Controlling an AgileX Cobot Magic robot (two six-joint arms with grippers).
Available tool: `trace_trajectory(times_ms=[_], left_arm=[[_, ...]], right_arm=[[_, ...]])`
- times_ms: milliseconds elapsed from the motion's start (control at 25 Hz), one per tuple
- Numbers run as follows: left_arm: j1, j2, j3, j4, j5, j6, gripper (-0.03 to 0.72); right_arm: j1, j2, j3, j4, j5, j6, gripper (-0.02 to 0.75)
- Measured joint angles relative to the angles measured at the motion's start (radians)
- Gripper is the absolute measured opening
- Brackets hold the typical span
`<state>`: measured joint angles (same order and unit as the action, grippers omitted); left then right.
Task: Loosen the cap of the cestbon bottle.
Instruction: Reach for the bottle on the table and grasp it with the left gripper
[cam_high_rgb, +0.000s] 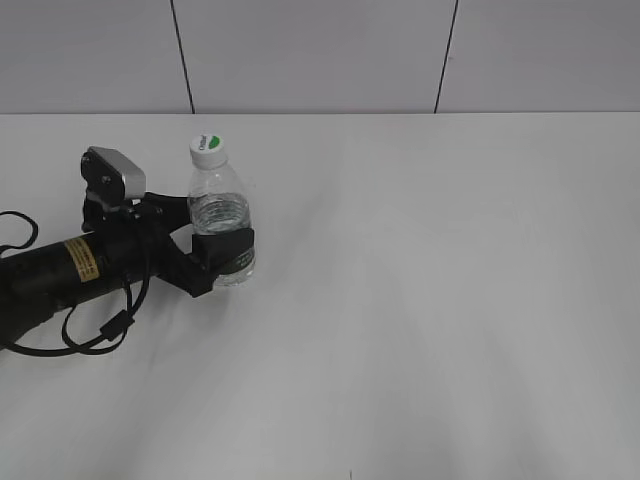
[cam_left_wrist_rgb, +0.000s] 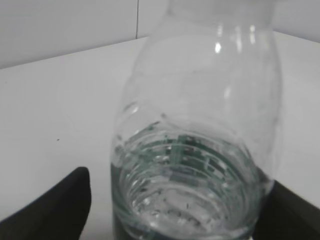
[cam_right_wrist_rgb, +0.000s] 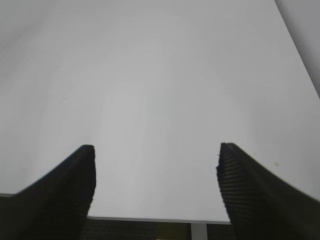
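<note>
The cestbon bottle (cam_high_rgb: 220, 215) stands upright on the white table at the left, clear with water in it and a dark green label low down. Its white cap (cam_high_rgb: 207, 146) with a green mark sits on the neck. My left gripper (cam_high_rgb: 205, 255) reaches in from the left, its black jaws on either side of the bottle's lower body. In the left wrist view the bottle (cam_left_wrist_rgb: 200, 150) fills the frame between the jaws (cam_left_wrist_rgb: 175, 210). The right finger touches it and the left finger stands a small gap away. The cap is out of that view. My right gripper (cam_right_wrist_rgb: 155, 185) is open and empty over bare table.
The left arm with its cable (cam_high_rgb: 90, 320) lies along the table's left side. The table's edge (cam_right_wrist_rgb: 150, 219) shows just below the right gripper's fingers. A grey panelled wall (cam_high_rgb: 320, 50) stands behind the table.
</note>
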<state>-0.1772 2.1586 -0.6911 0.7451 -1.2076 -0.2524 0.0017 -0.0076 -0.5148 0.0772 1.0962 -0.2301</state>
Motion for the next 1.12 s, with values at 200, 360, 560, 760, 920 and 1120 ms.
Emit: trace_trajectory(times_ms=[200,360,560,760,920,1120], left_arm=[[0.0,0.0,-0.003,-0.006,0.0,0.0,0.555],[-0.006,0.0,-0.027,-0.007,0.0,0.0,0.555],[-0.021,0.0,-0.043,-0.023,0.0,0.0,0.555],[-0.021,0.0,-0.043,-0.025,0.0,-0.004,0.555],[-0.021,0.026,-0.045,-0.024,-0.002,-0.011,0.555],[-0.021,0.075,-0.045,-0.01,0.002,-0.011,0.555]], right_arm=[[0.0,0.0,0.0,0.0,0.0,0.0,0.577],[0.0,0.0,0.0,0.0,0.0,0.0,0.577],[0.0,0.0,0.0,0.001,0.0,0.0,0.577],[0.0,0.0,0.0,0.001,0.0,0.0,0.577],[0.0,0.0,0.0,0.001,0.0,0.0,0.577],[0.0,0.0,0.0,0.001,0.0,0.0,0.577]])
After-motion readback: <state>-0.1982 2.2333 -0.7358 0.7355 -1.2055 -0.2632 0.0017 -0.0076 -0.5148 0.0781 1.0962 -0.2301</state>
